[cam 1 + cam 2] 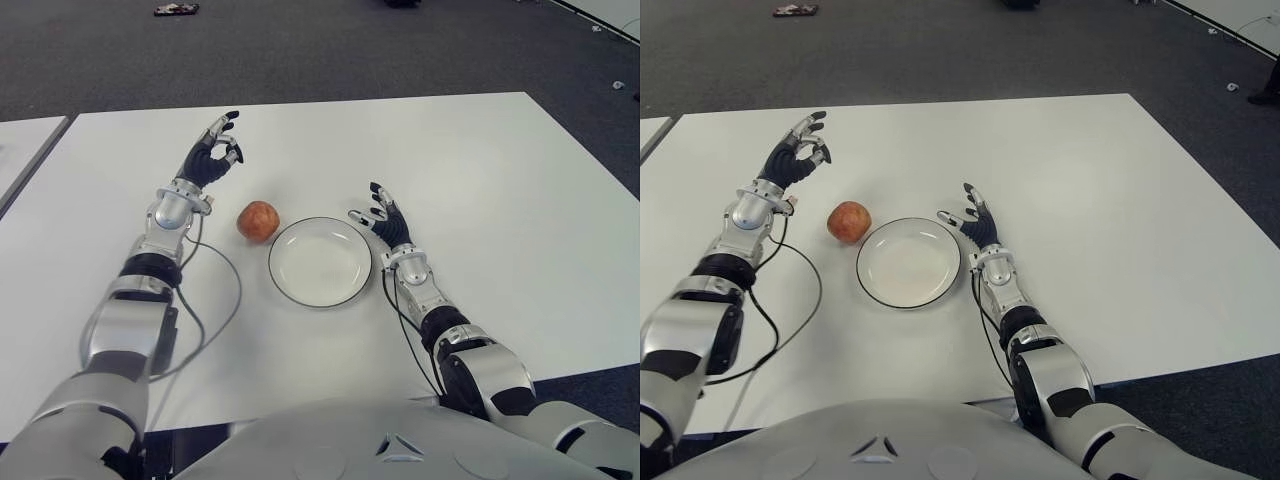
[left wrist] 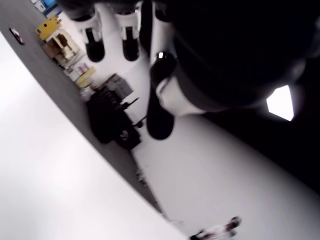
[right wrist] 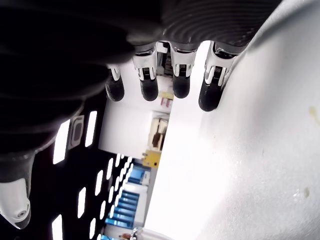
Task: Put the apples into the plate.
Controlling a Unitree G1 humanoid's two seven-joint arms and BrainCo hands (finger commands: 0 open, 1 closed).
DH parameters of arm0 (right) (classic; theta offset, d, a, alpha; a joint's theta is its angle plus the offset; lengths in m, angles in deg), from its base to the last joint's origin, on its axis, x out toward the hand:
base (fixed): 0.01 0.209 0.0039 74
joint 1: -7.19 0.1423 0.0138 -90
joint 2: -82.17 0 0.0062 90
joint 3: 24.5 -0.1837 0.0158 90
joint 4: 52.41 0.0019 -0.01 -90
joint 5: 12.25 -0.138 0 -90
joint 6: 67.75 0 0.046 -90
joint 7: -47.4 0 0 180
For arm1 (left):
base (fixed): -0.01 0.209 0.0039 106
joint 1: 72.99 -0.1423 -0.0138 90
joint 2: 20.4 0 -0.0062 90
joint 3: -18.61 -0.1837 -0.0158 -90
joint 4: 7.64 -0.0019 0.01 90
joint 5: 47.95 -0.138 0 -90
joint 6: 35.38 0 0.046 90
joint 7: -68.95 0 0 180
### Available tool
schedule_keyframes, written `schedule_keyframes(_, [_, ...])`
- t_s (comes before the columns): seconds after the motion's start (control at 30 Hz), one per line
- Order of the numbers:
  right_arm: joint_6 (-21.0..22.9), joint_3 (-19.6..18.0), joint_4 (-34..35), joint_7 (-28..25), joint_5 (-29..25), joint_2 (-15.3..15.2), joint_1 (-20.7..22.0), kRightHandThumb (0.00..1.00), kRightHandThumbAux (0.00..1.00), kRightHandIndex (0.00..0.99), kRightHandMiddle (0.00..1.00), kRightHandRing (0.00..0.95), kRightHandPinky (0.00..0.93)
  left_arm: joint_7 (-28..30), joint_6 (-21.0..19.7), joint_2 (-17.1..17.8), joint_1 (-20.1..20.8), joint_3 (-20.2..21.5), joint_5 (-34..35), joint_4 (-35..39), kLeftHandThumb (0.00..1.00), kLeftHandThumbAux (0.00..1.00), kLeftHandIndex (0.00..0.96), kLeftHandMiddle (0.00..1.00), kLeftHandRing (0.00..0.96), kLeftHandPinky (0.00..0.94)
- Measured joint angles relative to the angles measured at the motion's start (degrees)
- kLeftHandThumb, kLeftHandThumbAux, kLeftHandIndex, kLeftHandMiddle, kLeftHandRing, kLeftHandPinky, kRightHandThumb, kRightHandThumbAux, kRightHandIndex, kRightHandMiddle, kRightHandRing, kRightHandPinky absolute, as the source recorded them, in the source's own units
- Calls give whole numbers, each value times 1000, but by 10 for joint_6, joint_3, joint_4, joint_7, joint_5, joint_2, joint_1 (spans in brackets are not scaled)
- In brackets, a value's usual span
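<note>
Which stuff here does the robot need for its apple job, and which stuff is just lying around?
For the job:
- apple, on the table just left of the plate
- plate, nothing on it
- left hand, open, beyond the apple
- right hand, open, by the plate's right rim

Just lying about:
- white table
- small dark thing on the far floor, too small to identify

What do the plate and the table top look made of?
Plate: probably glazed ceramic or melamine; it is smooth, white and faintly glossy, with a thin dark line round the rim. Table: likely matte white laminate; it is flat, uniform and shows no grain or glare.
</note>
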Motion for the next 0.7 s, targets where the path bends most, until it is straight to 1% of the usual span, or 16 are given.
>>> schedule_keyframes(0.13, [-1,2,-2,0,1,2,1,41,581,0,0,0,0,91,-77,-23,6,48,75,-15,6,185,0,0,0,0])
schedule_keyframes(0.2, [-1,2,-4,0,1,2,1,41,580,0,0,0,0,124,-112,-29,5,64,97,-18,3,162,0,0,0,0])
schedule_keyframes(0.27, [-2,2,-4,1,1,2,2,40,575,0,0,0,0,150,-134,-30,5,71,109,-17,1,137,0,0,0,0])
schedule_keyframes(0.47, [-7,2,-7,4,1,1,2,39,570,0,0,0,0,192,-165,-28,6,85,117,-14,0,99,0,0,0,0])
schedule_keyframes(0.7, [-10,2,-9,4,1,1,2,37,571,0,0,0,0,216,-185,-20,7,88,117,-14,0,83,0,0,0,0])
